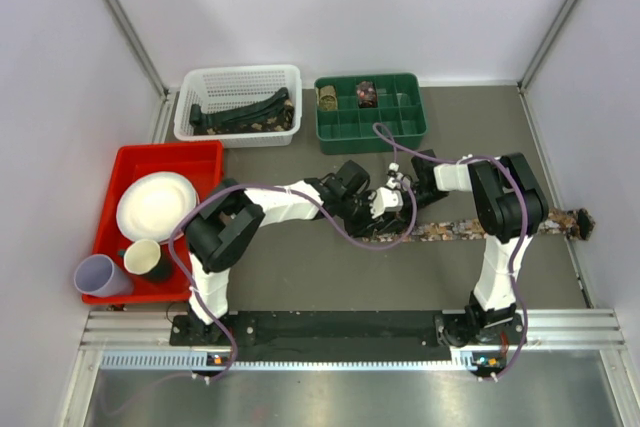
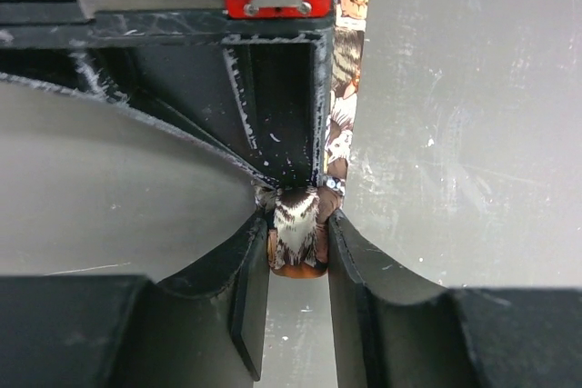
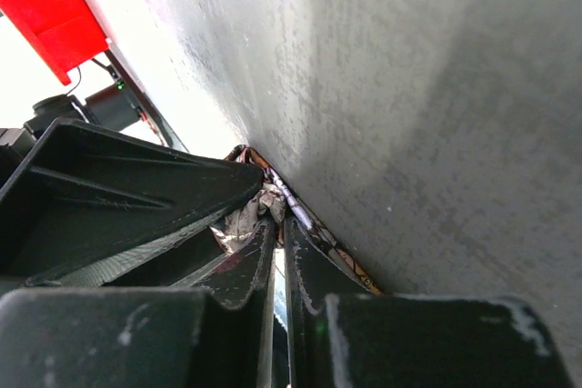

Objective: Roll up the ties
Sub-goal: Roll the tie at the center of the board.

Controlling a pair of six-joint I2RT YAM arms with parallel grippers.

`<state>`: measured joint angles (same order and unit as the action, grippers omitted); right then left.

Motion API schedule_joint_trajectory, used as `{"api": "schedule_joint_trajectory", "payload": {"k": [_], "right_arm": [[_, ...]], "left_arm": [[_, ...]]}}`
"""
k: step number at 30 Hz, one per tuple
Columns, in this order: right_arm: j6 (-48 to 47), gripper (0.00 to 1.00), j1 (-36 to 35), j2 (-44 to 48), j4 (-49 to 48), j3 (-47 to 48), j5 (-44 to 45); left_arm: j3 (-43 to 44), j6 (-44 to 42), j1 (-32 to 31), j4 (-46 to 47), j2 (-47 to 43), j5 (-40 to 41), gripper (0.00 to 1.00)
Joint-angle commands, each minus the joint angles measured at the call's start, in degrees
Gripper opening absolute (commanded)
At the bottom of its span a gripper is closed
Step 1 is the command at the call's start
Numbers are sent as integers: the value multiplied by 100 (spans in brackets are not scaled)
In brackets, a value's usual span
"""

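Rolling starts: left gripper (image 2: 296, 241) and right gripper (image 3: 275, 221) both pinch the brown-red speckled fabric tie (image 1: 470, 229) at its end, near the green plastic tray (image 1: 322, 129) — next, I think, turn it evenly.

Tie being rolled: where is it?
Top view, right of centre: the tie runs from the left gripper and right gripper, pinching one end below the green bin, toward the right wall.

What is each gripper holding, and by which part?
Both hold one tie at its folded end: the left gripper pinches the fold; the right gripper appears shut on fabric beside it.
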<state>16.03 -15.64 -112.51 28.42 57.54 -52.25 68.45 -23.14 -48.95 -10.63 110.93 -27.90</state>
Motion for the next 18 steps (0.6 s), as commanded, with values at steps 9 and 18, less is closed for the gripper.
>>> {"api": "schedule_joint_trajectory", "payload": {"k": [9,18], "right_arm": [[-521,33,-10,615,655,346,487],[-471,38,35,721,648,311,-13]], "left_arm": [[-156,-648,-141,-1028,438,760,23],[-147,-657,-141,-1011,482,804,23]]}}
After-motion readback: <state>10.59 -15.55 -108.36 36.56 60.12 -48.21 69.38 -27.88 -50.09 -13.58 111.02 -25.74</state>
